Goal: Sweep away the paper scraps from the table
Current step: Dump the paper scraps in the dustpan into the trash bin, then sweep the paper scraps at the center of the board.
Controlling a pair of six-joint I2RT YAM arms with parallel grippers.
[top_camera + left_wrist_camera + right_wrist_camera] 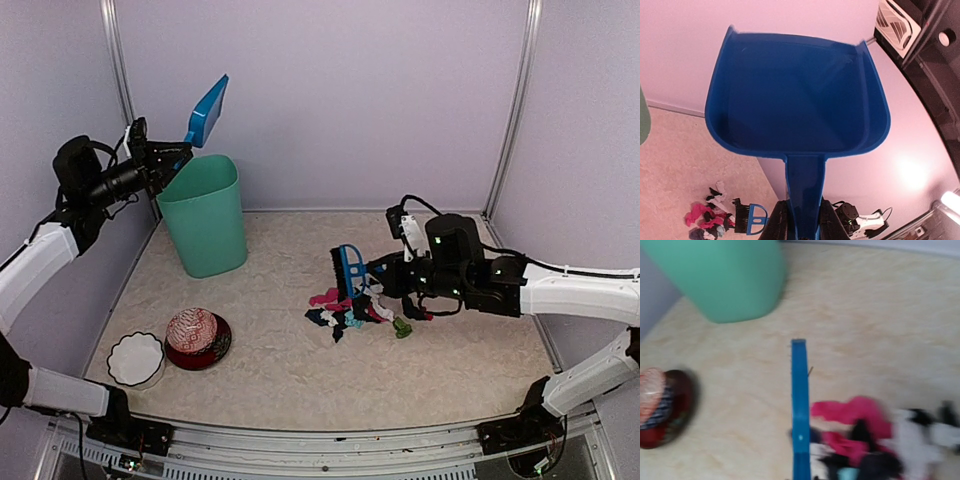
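The paper scraps (350,312) lie in a loose heap of black, pink, white and green bits at the table's (300,390) middle right. They also show in the right wrist view (870,440) and the left wrist view (707,220). My right gripper (383,272) is shut on the blue hand brush (347,272), which is held in the air near the heap, bristles facing left. The brush shows edge-on in the right wrist view (800,410); the fingers are out of frame there. My left gripper (178,155) is shut on the handle of the blue dustpan (207,112), held high above the green bin. The pan (797,95) looks empty.
A green bin (205,215) stands at the back left, directly under the dustpan. A red plate holding patterned bowls (198,338) and a white bowl (135,358) sit at the front left. Walls close in at the back and both sides.
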